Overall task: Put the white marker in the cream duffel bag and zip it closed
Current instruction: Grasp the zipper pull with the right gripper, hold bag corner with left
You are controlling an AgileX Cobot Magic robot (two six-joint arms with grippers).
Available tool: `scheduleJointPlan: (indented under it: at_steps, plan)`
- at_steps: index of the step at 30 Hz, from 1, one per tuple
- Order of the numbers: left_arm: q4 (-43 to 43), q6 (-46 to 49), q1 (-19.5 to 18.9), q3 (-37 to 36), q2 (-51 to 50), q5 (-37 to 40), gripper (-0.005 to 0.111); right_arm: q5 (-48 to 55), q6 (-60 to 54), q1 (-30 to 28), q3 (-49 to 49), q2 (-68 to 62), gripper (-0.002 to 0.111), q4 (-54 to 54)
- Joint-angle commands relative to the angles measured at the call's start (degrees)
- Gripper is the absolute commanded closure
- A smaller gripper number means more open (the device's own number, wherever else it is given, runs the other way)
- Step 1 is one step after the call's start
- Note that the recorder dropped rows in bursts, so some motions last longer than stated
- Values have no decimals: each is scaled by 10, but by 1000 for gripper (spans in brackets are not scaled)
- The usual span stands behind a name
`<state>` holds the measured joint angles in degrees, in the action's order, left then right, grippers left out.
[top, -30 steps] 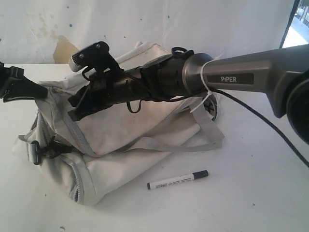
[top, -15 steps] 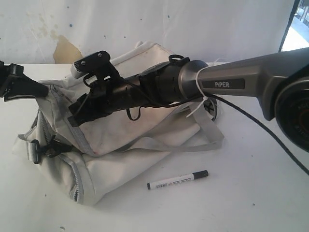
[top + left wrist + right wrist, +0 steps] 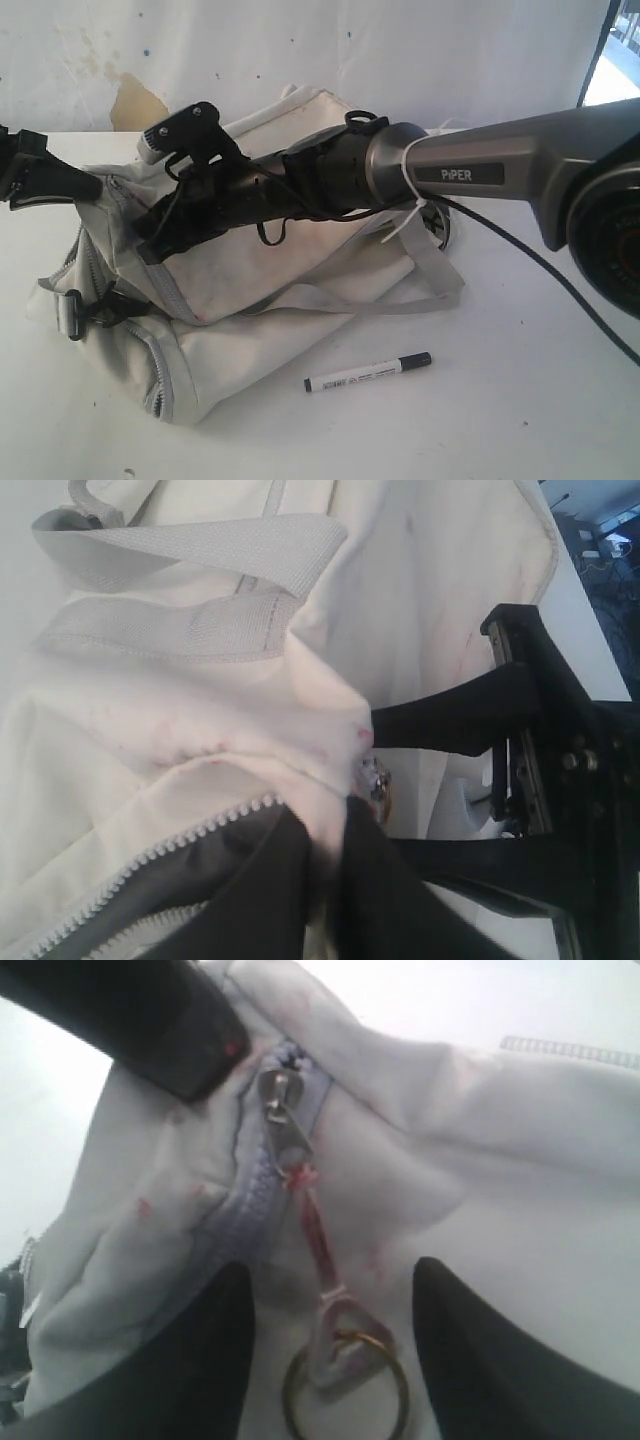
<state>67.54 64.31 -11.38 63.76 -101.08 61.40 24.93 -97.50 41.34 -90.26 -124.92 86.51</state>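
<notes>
Cream duffel bag (image 3: 270, 270) partly hides left gripper (image 3: 362, 776) pinching it; right gripper (image 3: 330, 1290) stands half open.

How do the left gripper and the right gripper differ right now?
The left gripper is shut, pinching fabric of the cream duffel bag; the right gripper is open, holding nothing. The left gripper clamps cloth beside the zipper teeth; the right gripper straddles the zipper pull. Both are black.

Left claw (image 3: 328, 825) shut tight, right claw (image 3: 330, 1270) half open.
</notes>
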Motion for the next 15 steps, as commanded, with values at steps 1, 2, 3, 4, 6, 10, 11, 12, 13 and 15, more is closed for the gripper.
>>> scheduleJointPlan:
  at_steps: [1,2,3,4,6,10,11,12,13,15]
  plan:
    - [14,1,1,3,4,18,107,5,-44,11,-12,4,61,1]
    - [14,1,1,3,4,18,107,1,-48,13,-12,4,62,1]
    - [14,1,1,3,4,18,107,-21,-51,14,-12,4,62,1]
    - [14,1,1,3,4,18,107,-32,-51,16,-12,2,62,1]
    - [14,1,1,3,4,18,107,-46,-51,16,-12,1,62,2]
    - [14,1,1,3,4,18,107,-44,-51,16,-12,1,70,2]
    - [14,1,1,3,4,18,107,-44,-51,16,-12,-1,74,2]
    - [14,1,1,3,4,18,107,-43,-51,16,-12,-2,78,2]
    - [14,1,1,3,4,18,107,-43,-51,16,-12,-3,83,2]
    - [14,1,1,3,4,16,107,-40,-51,16,-12,-4,93,2]
